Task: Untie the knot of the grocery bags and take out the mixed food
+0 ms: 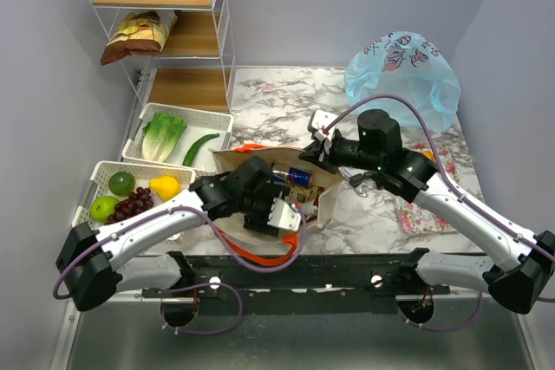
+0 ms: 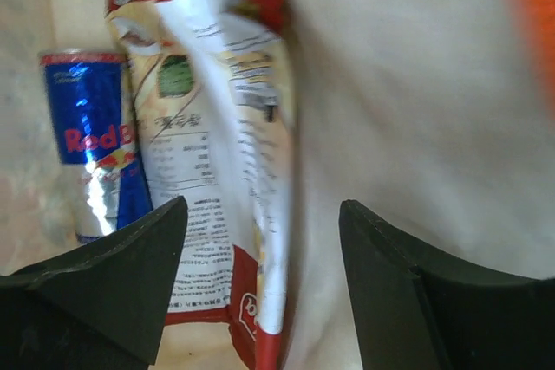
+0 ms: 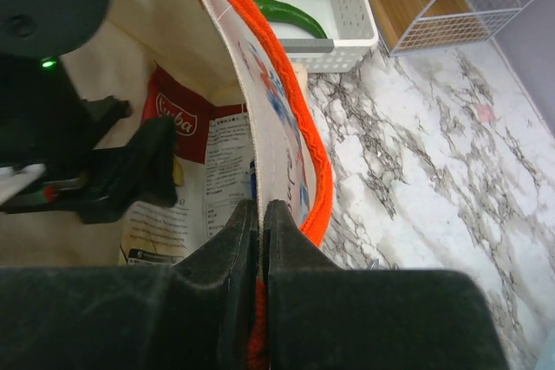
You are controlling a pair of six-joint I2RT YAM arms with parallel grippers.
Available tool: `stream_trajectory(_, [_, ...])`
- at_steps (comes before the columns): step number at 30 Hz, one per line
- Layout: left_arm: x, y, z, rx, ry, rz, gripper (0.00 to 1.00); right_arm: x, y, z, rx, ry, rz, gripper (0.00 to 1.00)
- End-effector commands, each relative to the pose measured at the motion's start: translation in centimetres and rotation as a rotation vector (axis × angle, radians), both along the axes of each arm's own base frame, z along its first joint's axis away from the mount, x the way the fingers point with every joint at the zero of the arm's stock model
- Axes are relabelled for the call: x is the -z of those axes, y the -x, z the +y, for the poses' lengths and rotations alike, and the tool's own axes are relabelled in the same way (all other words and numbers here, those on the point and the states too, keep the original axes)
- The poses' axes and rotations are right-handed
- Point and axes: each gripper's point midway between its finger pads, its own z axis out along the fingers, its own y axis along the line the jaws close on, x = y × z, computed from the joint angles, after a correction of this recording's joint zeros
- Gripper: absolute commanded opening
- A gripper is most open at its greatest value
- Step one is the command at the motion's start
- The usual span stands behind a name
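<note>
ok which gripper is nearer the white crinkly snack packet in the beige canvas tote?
Left. The left gripper sits inside the beige canvas tote, jaws open facing the white crinkly snack packet; right gripper shut on the tote's rim.

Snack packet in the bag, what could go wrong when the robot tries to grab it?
The left gripper is open facing the snack packet; closing could crush it or miss its crinkly edge. The drink can sits beside it and might get bumped. The right gripper only pinches the tote rim, so the fabric could slip and the bag sag shut.
</note>
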Motion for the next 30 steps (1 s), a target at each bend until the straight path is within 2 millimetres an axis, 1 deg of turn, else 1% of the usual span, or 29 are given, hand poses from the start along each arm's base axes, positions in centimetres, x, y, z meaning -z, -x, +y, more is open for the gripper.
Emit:
stream_trajectory(1, [-2.3,-4.5,-2.6,-0.160,0.096,0.055,0.69,-3.1,0.6,0.8,-0.044,-0.099,-0.079,0.01])
stream_trajectory(3, [-1.6,-4.8,-3.1,-0.145,0.066,0.079,0.70,-2.8,0.6,0.9,-0.043,-0.100,-0.067,0.01])
stream_trajectory(6, [0.7,-4.4,-3.3,-0.095,0.002,0.118,0.77,-2.5,0.2,0.9,-0.022,-0.096,-0.054,0.01])
stream_trajectory(8, [2.0,-3.5,-2.8,-0.023,-0.046,0.145,0.80,-2.3,-0.1,0.8,-0.001,-0.089,-0.055,0.01])
stream_trajectory(10, [2.3,-2.4,-2.2,0.041,-0.053,0.156,0.83,-2.2,-0.4,0.4,0.021,-0.082,-0.062,0.01])
stream_trajectory(11, [2.0,-1.8,-2.0,0.065,-0.040,0.160,0.84,-2.2,-0.4,0.3,0.028,-0.080,-0.068,0.01])
stream_trajectory(14, [0.0,-0.5,-1.9,0.101,0.019,0.153,0.87,-1.9,-0.3,0.0,0.036,-0.075,-0.066,0.01])
stream_trajectory(18, [-2.1,-1.1,-2.2,0.030,0.035,0.094,0.86,-1.6,-0.4,0.0,0.044,-0.078,-0.054,0.01])
stream_trajectory(21, [-4.1,-0.4,-2.1,0.031,0.038,0.117,0.85,-1.4,-0.5,0.0,0.048,-0.083,-0.048,0.01])
stream_trajectory(22, [-4.6,-0.1,-1.9,0.036,0.039,0.118,0.85,-1.4,-0.5,0.1,0.047,-0.084,-0.049,0.01])
stream_trajectory(23, [-4.7,0.2,-1.7,0.056,0.029,0.112,0.85,-1.3,-0.6,0.1,0.049,-0.083,-0.048,0.01])
stream_trajectory(25, [-3.2,1.1,-0.6,0.115,-0.048,0.106,0.86,-1.3,-0.7,0.2,0.053,-0.085,-0.050,0.01])
stream_trajectory(27, [-0.4,1.4,0.9,0.126,-0.175,0.121,0.85,-1.2,-0.9,0.3,0.055,-0.083,-0.046,0.01])
stream_trajectory(28, [0.8,1.2,1.4,0.121,-0.232,0.135,0.83,-1.2,-0.9,0.4,0.054,-0.081,-0.045,0.01])
stream_trajectory(30, [2.8,0.7,1.9,0.097,-0.299,0.147,0.77,-1.1,-1.0,0.5,0.053,-0.080,-0.042,0.01])
